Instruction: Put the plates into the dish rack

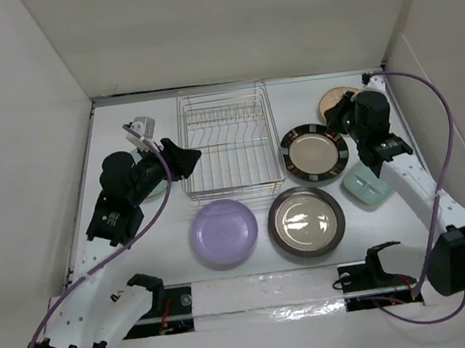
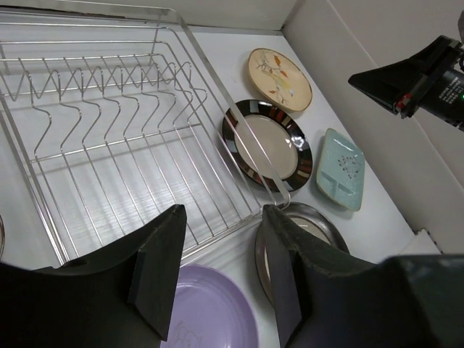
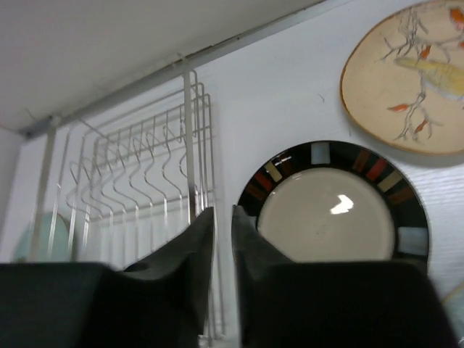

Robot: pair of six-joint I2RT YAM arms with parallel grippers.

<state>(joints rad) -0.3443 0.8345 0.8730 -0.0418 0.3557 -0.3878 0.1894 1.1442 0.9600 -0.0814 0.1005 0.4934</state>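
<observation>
Okay, dish rack point(image 1: 229, 145) sits mid-table. We see lavender plate point(image 1: 224, 233) and silver plate point(image 1: 306, 221) just before it, patterned plate point(image 1: 315, 154), mint plate point(image 1: 368, 186) and tan plate point(image 1: 335, 98) rightward. Left gripper point(image 2: 222, 217) is partly open, empty; right gripper point(image 3: 222, 217) is pinched nearly together, holding nothing.

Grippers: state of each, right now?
Left gripper: open, holding nothing.
Right gripper: closed, holding nothing.

Six plates point(image 1: 223, 232), one dish rack point(image 1: 235, 193)
</observation>
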